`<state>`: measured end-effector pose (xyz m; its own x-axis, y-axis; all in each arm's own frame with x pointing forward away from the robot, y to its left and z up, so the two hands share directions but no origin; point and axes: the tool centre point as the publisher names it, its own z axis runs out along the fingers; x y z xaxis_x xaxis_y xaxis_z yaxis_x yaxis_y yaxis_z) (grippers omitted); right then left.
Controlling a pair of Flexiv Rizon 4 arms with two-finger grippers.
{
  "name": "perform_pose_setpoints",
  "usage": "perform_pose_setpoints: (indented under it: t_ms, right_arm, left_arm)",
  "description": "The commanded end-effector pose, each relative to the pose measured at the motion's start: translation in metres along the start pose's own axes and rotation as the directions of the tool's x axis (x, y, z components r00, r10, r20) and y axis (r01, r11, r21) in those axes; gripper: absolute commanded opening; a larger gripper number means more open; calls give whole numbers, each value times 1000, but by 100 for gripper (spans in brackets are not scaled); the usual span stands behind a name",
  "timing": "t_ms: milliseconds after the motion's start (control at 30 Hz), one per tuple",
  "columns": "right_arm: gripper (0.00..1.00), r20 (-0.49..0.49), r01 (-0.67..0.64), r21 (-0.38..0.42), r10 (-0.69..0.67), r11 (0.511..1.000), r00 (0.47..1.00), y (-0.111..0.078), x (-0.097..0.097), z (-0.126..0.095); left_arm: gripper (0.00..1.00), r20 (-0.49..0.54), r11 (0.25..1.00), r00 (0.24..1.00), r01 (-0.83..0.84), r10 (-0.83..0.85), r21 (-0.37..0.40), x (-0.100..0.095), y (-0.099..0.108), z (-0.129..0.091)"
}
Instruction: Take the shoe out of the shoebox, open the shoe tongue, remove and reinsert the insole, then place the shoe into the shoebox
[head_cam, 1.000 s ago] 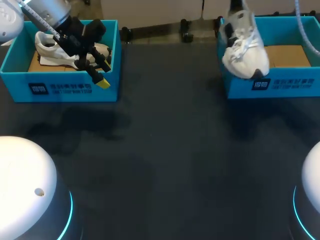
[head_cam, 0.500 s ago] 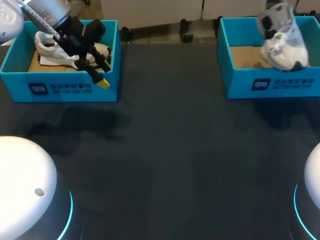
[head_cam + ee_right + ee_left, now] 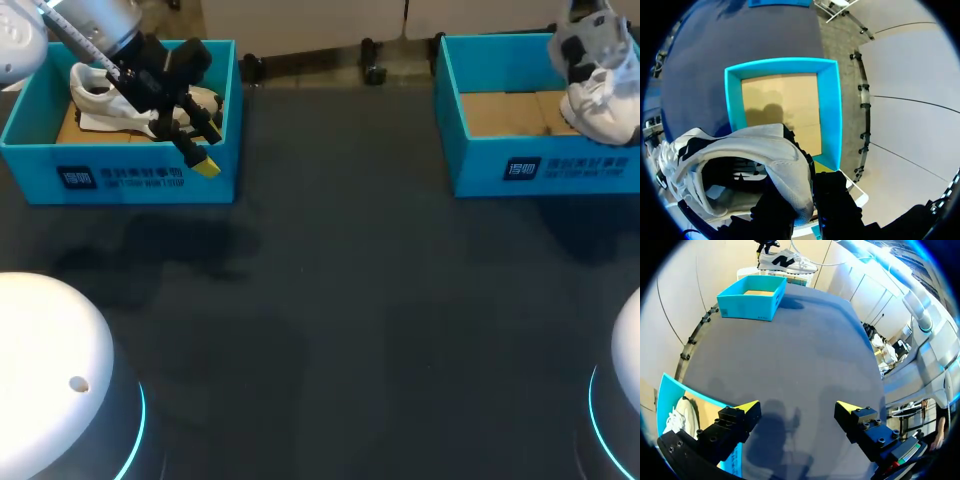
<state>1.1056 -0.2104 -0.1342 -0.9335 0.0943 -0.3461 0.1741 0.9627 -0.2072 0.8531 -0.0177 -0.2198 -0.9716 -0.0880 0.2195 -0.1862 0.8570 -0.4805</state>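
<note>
The right hand (image 3: pixel 807 187) is clamped on a white sneaker with black patches (image 3: pixel 598 88). In the right wrist view its two black fingers pinch the padded heel wall, one inside the opening and one outside. The rest of the sneaker spreads out to one side of the hand, with its dark inside showing. The sneaker hangs in the air over the right end of an open blue cardboard shoebox (image 3: pixel 540 168) that stands at the far right of the dark surface (image 3: pixel 330 300). The left wrist view shows the sneaker roughly level, sole down and clear of the box rim. From the right wrist the box's bare brown floor lies ahead of the hand, beyond the sneaker. At the far left the left hand (image 3: pixel 797 409) sits with its yellow-tipped fingers wide apart and nothing between them. It is at the near right corner of a second blue shoebox (image 3: pixel 120 180), reaching out over that box's front wall. A second white shoe (image 3: pixel 95 95) lies inside this box, just behind and beside the hand.
</note>
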Motion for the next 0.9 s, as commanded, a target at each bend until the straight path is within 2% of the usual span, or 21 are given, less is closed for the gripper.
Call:
perform_pose_setpoints:
  t_ms: [33, 167, 233, 367, 533, 733, 900]
  right_arm:
    - [0, 1, 1, 0, -1, 1000, 1000, -1, 0, -1]
    - [0, 1, 1, 0, -1, 1000, 1000, -1, 0, -1]
    - [0, -6, 4, -1, -4, 1000, 1000, -11, 2, 3]
    - [0, -10, -15, 28, 15, 1000, 1000, -49, 4, 18]
    - [0, -26, -74, 51, 76, 996, 997, -85, 0, 29]
    - [0, -15, -121, 70, 123, 990, 992, -110, -4, 37]
    - [0, -25, -208, 93, 212, 974, 977, -121, -5, 44]
  left_arm:
    - [100, 1, 1000, 1000, 0, 0, -1, 1, 1, 0]
    - [100, 1, 1000, 1000, 0, 0, -1, 1, 1, 0]
    - [100, 1, 1000, 1000, 0, 0, -1, 1, 1, 0]
    - [100, 1, 1000, 1000, 0, 0, -1, 1, 1, 0]
    - [100, 1, 1000, 1000, 0, 0, -1, 1, 1, 0]
    - [100, 1, 1000, 1000, 0, 0, -1, 1, 1, 0]
    - [100, 1, 1000, 1000, 0, 0, -1, 1, 1, 0]
